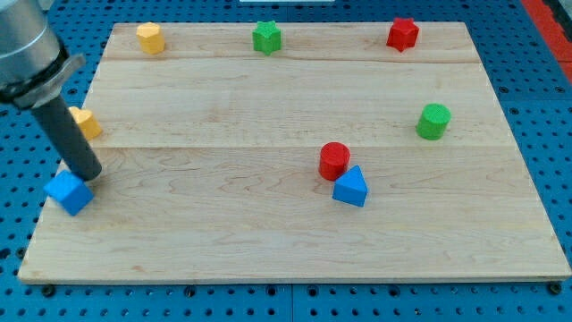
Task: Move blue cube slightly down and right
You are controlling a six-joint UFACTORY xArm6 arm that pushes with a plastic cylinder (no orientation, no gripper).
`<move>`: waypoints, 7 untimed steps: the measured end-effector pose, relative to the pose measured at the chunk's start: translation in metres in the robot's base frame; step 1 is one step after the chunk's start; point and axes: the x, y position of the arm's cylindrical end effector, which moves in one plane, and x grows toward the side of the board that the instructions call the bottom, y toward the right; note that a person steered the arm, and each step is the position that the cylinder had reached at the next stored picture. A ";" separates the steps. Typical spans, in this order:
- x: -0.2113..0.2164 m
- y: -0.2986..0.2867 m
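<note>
The blue cube [69, 192] lies at the board's left edge, low in the view. My tip [90, 176] rests on the board just above and to the right of the cube, touching or nearly touching its upper right corner. The dark rod rises from there toward the view's top left.
A yellow block [87, 122] sits behind the rod at the left edge. A red cylinder [334, 160] touches a blue wedge [350, 188] right of centre. A green cylinder [433, 121] is at the right. A yellow block [150, 38], a green star [266, 38] and a red star [402, 34] line the top.
</note>
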 end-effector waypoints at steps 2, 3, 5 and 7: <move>-0.014 -0.005; 0.007 -0.045; 0.067 -0.032; 0.067 -0.024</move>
